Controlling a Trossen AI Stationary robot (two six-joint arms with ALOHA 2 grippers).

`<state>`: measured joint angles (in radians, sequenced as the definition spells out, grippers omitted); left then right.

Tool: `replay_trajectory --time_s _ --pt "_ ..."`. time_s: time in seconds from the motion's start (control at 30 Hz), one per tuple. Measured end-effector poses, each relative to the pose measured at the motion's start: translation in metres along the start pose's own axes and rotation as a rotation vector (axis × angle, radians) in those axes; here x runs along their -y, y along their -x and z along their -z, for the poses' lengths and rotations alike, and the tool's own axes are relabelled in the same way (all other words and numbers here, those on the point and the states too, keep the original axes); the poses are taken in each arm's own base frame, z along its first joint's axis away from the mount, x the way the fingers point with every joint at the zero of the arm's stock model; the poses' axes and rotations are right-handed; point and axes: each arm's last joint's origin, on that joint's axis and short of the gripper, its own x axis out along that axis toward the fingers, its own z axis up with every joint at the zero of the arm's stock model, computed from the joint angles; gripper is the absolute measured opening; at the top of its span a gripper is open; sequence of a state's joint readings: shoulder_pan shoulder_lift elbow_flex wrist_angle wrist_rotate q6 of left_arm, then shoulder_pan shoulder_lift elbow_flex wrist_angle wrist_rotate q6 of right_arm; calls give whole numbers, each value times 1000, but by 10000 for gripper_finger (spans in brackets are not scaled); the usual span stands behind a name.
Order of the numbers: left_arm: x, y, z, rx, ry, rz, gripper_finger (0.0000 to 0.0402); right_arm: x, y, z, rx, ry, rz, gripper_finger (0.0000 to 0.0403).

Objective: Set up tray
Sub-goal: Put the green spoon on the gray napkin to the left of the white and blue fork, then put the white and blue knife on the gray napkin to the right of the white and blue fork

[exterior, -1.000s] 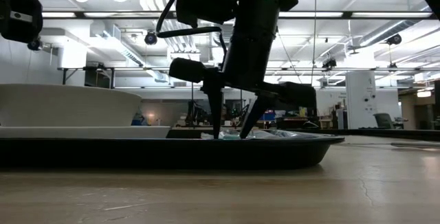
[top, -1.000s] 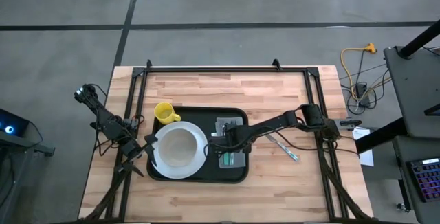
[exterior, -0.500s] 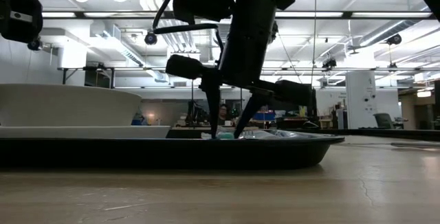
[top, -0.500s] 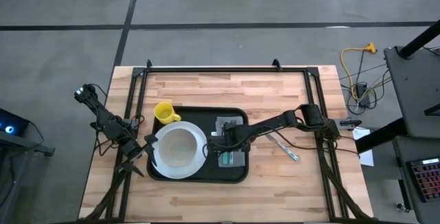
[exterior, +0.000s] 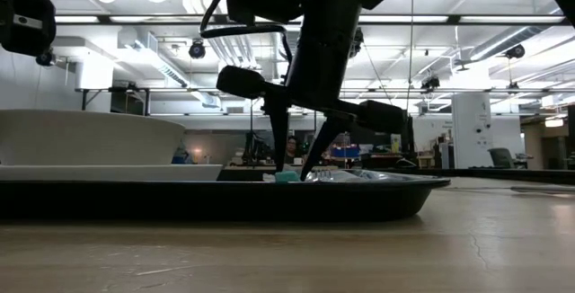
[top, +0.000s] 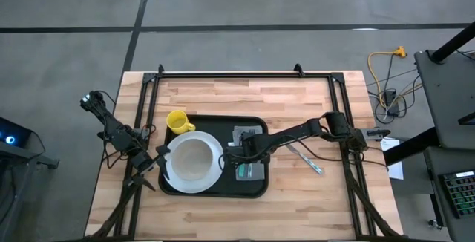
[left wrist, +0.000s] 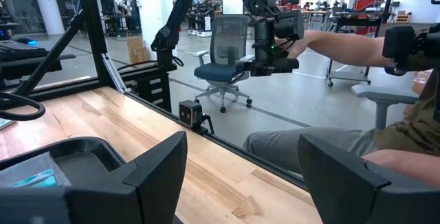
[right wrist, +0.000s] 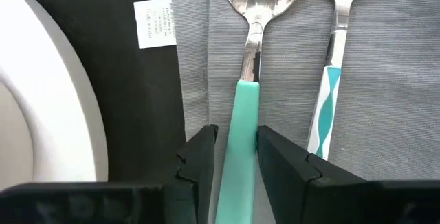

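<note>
The black tray lies mid-table, and its rim fills the low view. On it sit a white plate with a bowl and a grey napkin. A teal-handled spoon and a fork lie side by side on the napkin. My right gripper stands over the napkin's left part, closing around the spoon. My left gripper waits open at the tray's left edge, beside the plate. My right gripper has its two fingers either side of the spoon's teal handle, not yet gripping it, just behind the metal neck. The fingers come from above, slanting down, and straddle the handle. The spoon's bowl rests on the napkin.
A yellow mug stands at the tray's far left corner. One more utensil lies on the bare wood right of the tray. The left wrist view shows a seated person's arm beyond the table's edge.
My right gripper has shifted a little toward the table's left and tipped slightly, its fingers staying around the spoon's handle. The teal handle end now shows more clearly above the tray's rim in the low view.
</note>
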<state>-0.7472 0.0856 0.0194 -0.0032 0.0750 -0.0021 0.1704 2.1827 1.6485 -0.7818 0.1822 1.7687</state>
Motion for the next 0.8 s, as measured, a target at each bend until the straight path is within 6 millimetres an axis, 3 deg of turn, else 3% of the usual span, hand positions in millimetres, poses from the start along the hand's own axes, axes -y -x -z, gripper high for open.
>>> replay_trajectory --time_s 0.43,0.8 --pt "0 0 0 -1 0 0 255 1 13 -3 -6 18 3 93" --pt "0 0 0 -1 0 0 255 -1 37 -7 -13 41 -38 76"
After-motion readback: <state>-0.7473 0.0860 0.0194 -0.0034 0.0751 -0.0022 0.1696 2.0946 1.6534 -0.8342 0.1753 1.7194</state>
